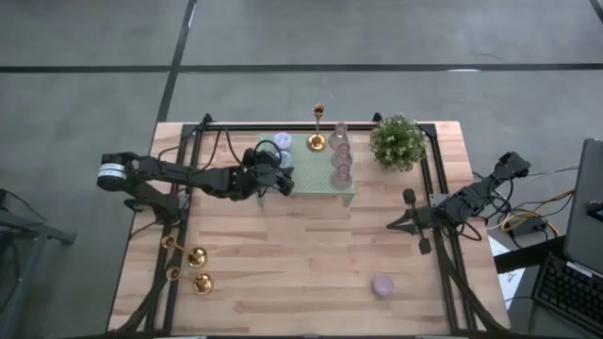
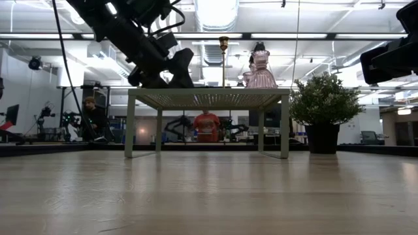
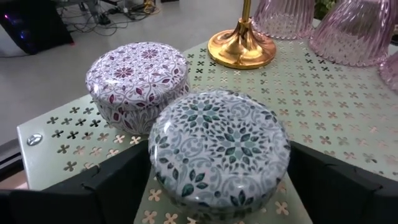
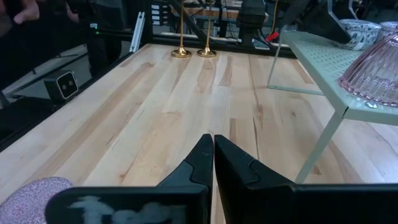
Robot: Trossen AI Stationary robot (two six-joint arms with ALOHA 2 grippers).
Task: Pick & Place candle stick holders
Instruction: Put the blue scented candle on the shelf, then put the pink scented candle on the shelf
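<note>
One gold candle stick holder (image 1: 317,139) (image 3: 242,46) stands by its base on the small green perforated stand (image 1: 316,184) (image 3: 348,143). Two more candle stick holders (image 1: 193,256) (image 1: 200,282) (image 4: 181,53) stand upright on the wooden table near its left edge. My left gripper (image 1: 285,179) (image 3: 221,183) is open at the stand's left part, its fingers on either side of a teal-patterned round tin (image 3: 221,149) that rests on the stand. A lilac-patterned tin (image 3: 137,78) sits just beyond it. My right gripper (image 1: 396,224) (image 4: 213,146) waits shut and empty at the table's right. My left gripper comes at the teal tin nearly level from the table's left. One finger (image 3: 118,186) stands by each side of the tin's round wall (image 3: 163,177). Whether the fingers touch the wall, I cannot tell. The tin sits flat on the stand.
Pink ribbed glass pieces (image 1: 340,155) (image 3: 354,31) stand in a row on the stand's right part. A potted plant (image 1: 398,141) is at the far right. A lilac-patterned tin (image 1: 382,285) lies near the front edge. People are in the room behind.
</note>
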